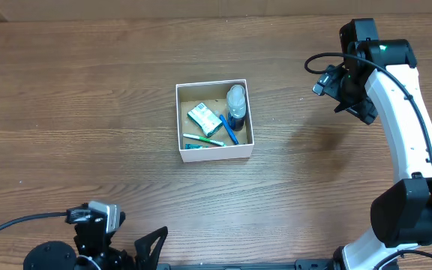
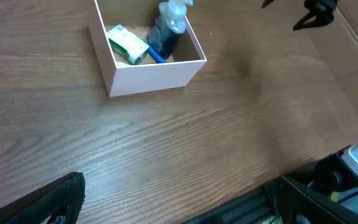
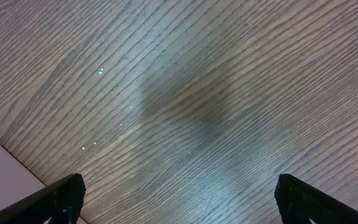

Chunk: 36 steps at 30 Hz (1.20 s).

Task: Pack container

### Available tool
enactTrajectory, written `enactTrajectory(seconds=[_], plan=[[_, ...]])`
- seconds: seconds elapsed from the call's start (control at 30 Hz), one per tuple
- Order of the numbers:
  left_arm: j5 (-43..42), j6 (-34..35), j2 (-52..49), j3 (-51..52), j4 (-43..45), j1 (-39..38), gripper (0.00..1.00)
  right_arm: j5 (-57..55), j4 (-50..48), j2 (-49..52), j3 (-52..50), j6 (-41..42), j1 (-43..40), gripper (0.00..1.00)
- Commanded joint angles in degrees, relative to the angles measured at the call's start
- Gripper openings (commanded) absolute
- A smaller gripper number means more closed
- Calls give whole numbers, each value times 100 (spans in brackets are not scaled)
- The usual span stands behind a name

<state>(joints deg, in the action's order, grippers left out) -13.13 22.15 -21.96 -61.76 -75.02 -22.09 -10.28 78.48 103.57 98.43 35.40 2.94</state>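
Container (image 1: 214, 120) sits about mid-table, turned slightly off square to the table (image 1: 73, 112) edges. There is bare wood on all four sides, with wide room toward the left edge, the near edge and the right edge. Nothing touches its walls from outside.

Inside the container:
- green-and-white box (image 1: 202, 118) lies left of centre
- bottle (image 1: 235, 105) lies along the right wall
- blue stick (image 1: 229, 129) lies slanted, just beside the bottle
- green stick (image 1: 203, 138) lies along the near wall

Right end effector (image 1: 349, 91) hangs over the table toward the far right corner, well apart from the container. The arm rises from its base at the near right corner and bends back over the table, wrist pointing down. Fingers are spread wide, nothing between them, only wood and its own shadow (image 3: 185, 106) below.

Left end effector (image 2: 179, 193) sits high at the near edge, left of the container and well apart from it. The arm is folded back near its base and the wrist camera looks across the table at the container. Fingers are spread wide, holding nothing.
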Motion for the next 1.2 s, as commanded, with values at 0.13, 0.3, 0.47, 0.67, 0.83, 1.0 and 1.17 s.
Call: enactTrajectory(seconds=[0.13,0.3,0.47,0.67,0.83,1.0,1.17], plan=[[450,-2671,28,170,782,-4,100,9,-26,-68,15,24,-28,100],[586,-2966,52,1099,2380,0,100,7,-26,-68,15,24,-28,100],[-229,-2942,304,2787,5152,787,100,7,-26,-68,15,24,-28,100],[-1034,-2973,758,3928,6518,1617,100,9,-26,-68,15,24,-28,100],[-918,-3259,1523,4555,6778,1987,100,7,-26,-68,15,24,-28,100],[-575,-3261,1832,5003,6972,2015,100,7,-26,-68,15,24,-28,100],[-531,-3265,2081,5604,7202,2015,100,7,-26,-68,15,24,-28,100]])
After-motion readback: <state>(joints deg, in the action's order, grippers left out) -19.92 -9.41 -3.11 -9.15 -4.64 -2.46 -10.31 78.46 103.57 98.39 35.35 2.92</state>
